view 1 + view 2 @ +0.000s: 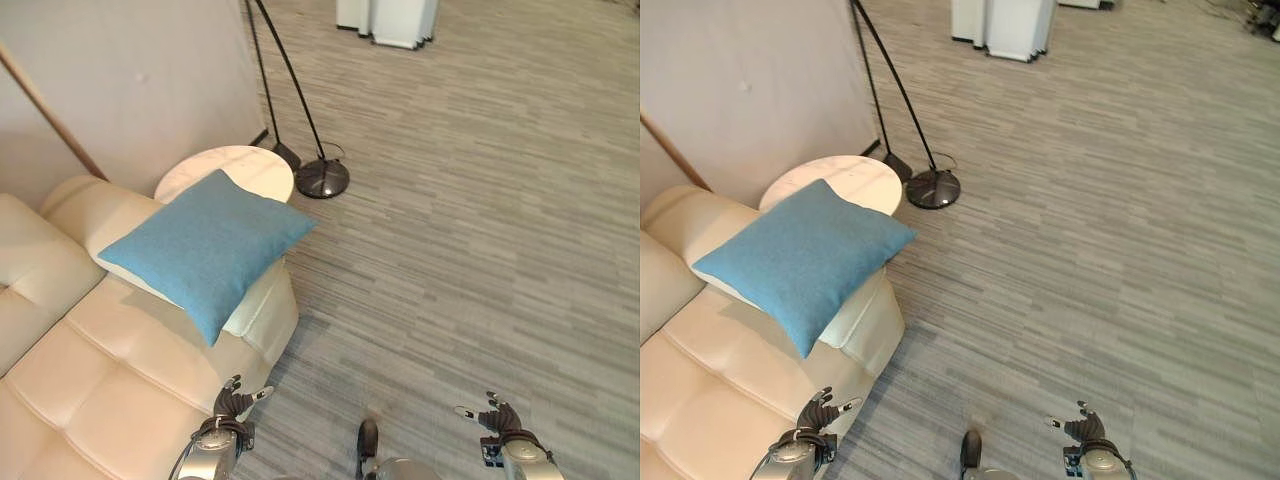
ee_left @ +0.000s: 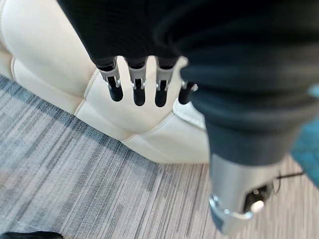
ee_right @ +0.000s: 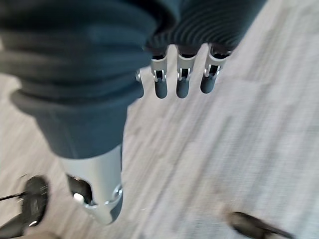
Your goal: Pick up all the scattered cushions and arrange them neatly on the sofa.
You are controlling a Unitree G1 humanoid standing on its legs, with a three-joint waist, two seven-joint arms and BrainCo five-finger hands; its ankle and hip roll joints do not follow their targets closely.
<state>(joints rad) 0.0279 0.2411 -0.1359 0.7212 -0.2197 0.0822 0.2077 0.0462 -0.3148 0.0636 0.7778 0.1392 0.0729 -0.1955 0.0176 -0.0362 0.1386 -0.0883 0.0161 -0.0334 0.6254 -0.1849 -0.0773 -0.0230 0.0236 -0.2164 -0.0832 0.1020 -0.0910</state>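
1. You have one blue cushion [image 1: 205,248] in sight. It lies on the end of the cream sofa [image 1: 110,390], propped across the armrest and tilted, with one corner hanging past the sofa's front edge and another reaching toward the side table.
2. That round white side table [image 1: 243,166] stands just behind the armrest, against the pale wall [image 1: 130,80]; the cushion's far corner overlaps its edge in the head views.
3. A floor lamp's dark round base [image 1: 322,179] sits on the grey striped carpet [image 1: 470,220] just beside the table, and its thin black poles rise up along the wall.
4. Your left hand [image 1: 236,402] hangs low at the front corner of the sofa seat. Its wrist view shows the fingers [image 2: 139,89] straight and spread, with the sofa's cream upholstery past them, and nothing in the hand's grasp.
5. Your right hand [image 1: 495,413] hangs over open carpet, well apart from the sofa. Its fingers [image 3: 182,79] are likewise straight and relaxed, thumb out to the side, holding nothing.
6. A white cabinet or unit [image 1: 390,20] stands at the far end of the room, well away from the sofa.
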